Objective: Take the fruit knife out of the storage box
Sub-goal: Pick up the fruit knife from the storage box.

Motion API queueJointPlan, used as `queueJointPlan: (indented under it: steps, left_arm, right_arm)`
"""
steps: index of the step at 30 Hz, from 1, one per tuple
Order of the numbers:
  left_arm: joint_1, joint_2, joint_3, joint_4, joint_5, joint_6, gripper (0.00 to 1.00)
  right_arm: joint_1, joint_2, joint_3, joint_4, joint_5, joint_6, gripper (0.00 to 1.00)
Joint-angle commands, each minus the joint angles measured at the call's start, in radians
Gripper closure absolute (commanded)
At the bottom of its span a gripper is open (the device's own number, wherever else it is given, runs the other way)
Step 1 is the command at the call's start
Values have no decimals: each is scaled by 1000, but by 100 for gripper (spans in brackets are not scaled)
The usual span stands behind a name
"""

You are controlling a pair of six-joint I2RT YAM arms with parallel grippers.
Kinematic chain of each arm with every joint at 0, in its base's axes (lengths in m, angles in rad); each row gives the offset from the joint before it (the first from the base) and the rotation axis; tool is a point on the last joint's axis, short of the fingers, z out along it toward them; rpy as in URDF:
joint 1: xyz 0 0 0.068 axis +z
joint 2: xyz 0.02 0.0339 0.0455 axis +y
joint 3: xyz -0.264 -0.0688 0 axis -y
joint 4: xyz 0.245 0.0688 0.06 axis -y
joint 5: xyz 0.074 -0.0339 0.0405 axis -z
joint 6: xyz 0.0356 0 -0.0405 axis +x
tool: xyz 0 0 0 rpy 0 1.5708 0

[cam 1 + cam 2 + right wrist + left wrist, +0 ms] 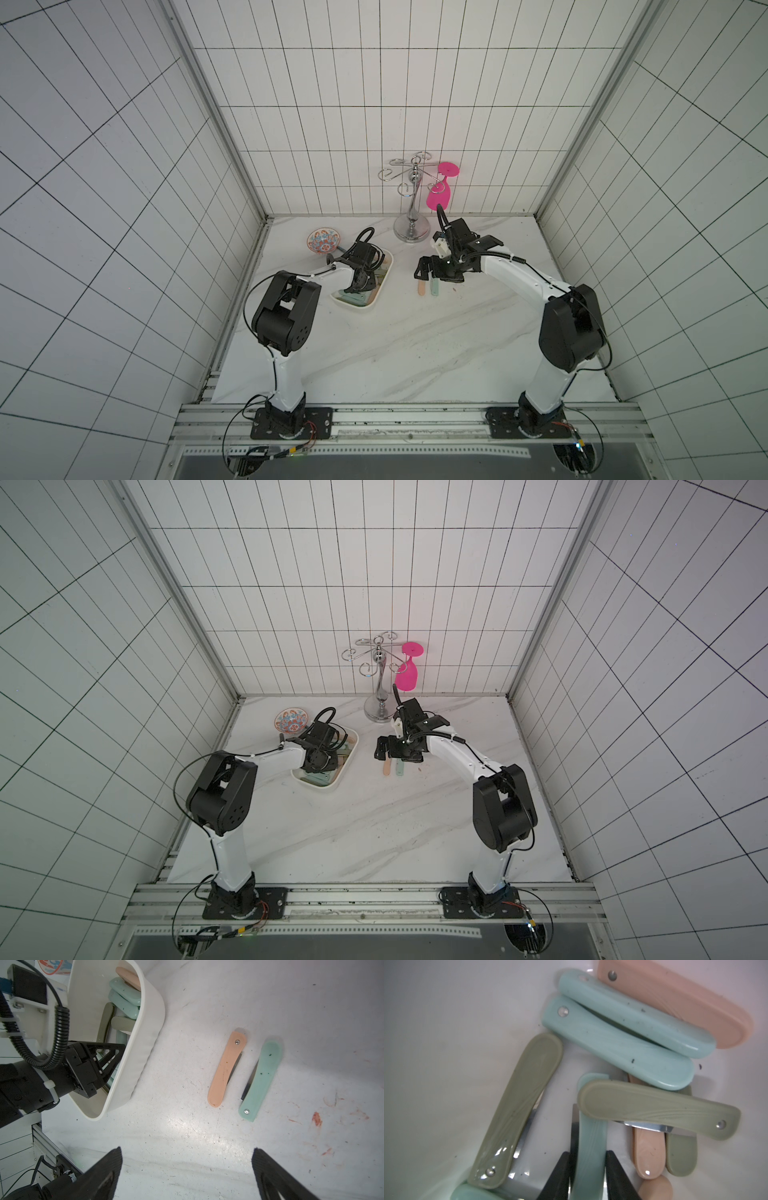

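Observation:
The white storage box (354,309) sits at the left of the marble table and holds several folded fruit knives with teal, olive and pink handles. My left gripper (587,1152) reaches down into it (357,286). Its black fingers press both sides of a teal fruit knife (589,1136), which lies partly under an olive knife (654,1109). My right gripper (187,1148) hangs open and empty over bare table to the right of the box (424,270). A pink knife (225,1070) and a teal knife (260,1082) lie side by side on the table beyond it.
A small patterned bowl (323,241) stands behind the box. A chrome glass rack (411,226) with a pink goblet (439,195) hanging on it stands at the back. Tiled walls close in the table on three sides.

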Motion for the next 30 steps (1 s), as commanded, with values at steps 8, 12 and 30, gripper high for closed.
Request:
queueJointPlan:
  steps: [8, 12, 30]
  left_arm:
    - [-2, 41, -44, -39, 8, 8, 76]
    - [-3, 7, -51, -29, -7, 4, 65]
    - [-6, -94, -32, -33, -35, 12, 58]
  right_arm:
    - [10, 30, 74, -28, 4, -8, 1]
    - [9, 32, 78, -33, 6, -9, 1]
    - [19, 54, 109, -43, 5, -6, 1]
